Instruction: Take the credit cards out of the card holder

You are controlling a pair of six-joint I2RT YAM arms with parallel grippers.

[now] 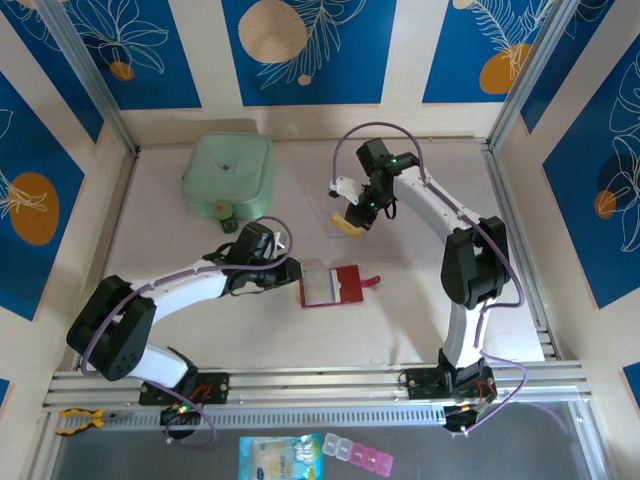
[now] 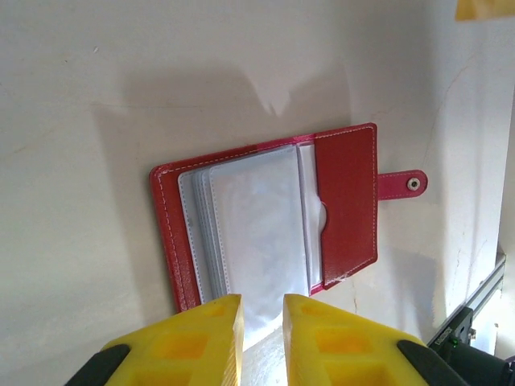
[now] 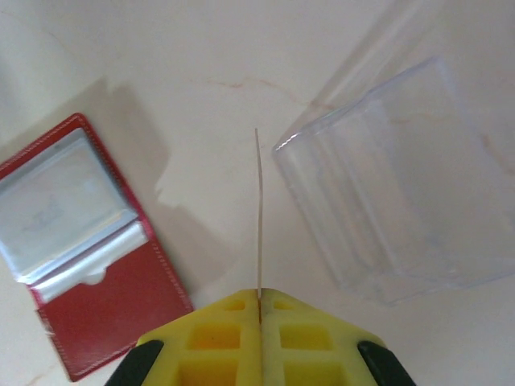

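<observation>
Red card holder point(image 2: 346, 201) lies open at the narrowly parted left claw point(image 2: 263, 326); right claw point(image 3: 259, 305) pinches one credit card point(image 3: 258, 217), which next needs setting down.

Card holder point(image 1: 330, 286) lying mid-table, case point(image 1: 232, 172) behind-left of it, card point(image 1: 349, 227) behind holder, clear piece point(image 3: 394, 193) beside card

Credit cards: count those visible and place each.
1: a yellowish card, pinched edge-on in the right gripper. Others may sit hidden in the pale sleeves of the red card holder.
</observation>
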